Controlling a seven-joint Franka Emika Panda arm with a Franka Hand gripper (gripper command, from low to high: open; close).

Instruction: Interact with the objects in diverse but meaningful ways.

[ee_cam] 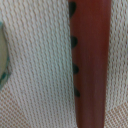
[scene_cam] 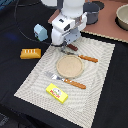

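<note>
A dark red-brown sausage (ee_cam: 90, 60) with small dark marks fills the wrist view, lying on the woven placemat (ee_cam: 40, 65). In the exterior view its end (scene_cam: 72, 48) shows just under my gripper (scene_cam: 65, 46), which hangs low over the mat's far edge. My fingers are hidden by the hand and do not show in the wrist view. A pale blue house-shaped carton (scene_cam: 40, 32) stands to the exterior view's left of the gripper. An orange-yellow ridged bread loaf (scene_cam: 30, 53) lies off the mat at the left. A flat yellow box (scene_cam: 57, 92) lies on the mat's near part.
A round tan plate (scene_cam: 69, 66) sits mid-mat between an orange-handled knife (scene_cam: 86, 58) and fork (scene_cam: 67, 80). A dark grey pot (scene_cam: 93, 7) and a pale bowl (scene_cam: 122, 16) stand on the pink surface behind. A black cable (scene_cam: 25, 25) loops at the back left.
</note>
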